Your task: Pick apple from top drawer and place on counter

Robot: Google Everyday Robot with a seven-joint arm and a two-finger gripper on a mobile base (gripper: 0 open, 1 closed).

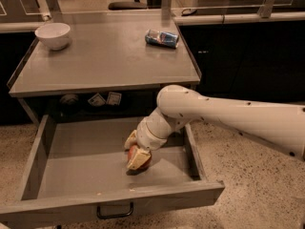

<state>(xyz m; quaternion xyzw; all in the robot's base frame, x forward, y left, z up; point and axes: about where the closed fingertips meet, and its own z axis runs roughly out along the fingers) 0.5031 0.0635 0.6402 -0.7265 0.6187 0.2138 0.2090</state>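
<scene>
The top drawer (81, 168) is pulled wide open, with its black handle (115, 210) at the front. The apple (144, 162), red with pale patches, sits on the drawer floor right of the middle. My gripper (133, 149) reaches down into the drawer from the right on the white arm (228, 116). Its pale fingers (135, 157) are closed around the apple and hide most of it. The apple still rests low on the drawer bottom. The grey counter (105, 61) lies above the drawer.
A white bowl (53, 35) stands at the counter's back left corner. A crushed blue can (162, 37) lies at the back right. Dark cabinets (248, 56) flank the right side. Small items (97, 99) sit in the shadow under the counter. The floor is speckled.
</scene>
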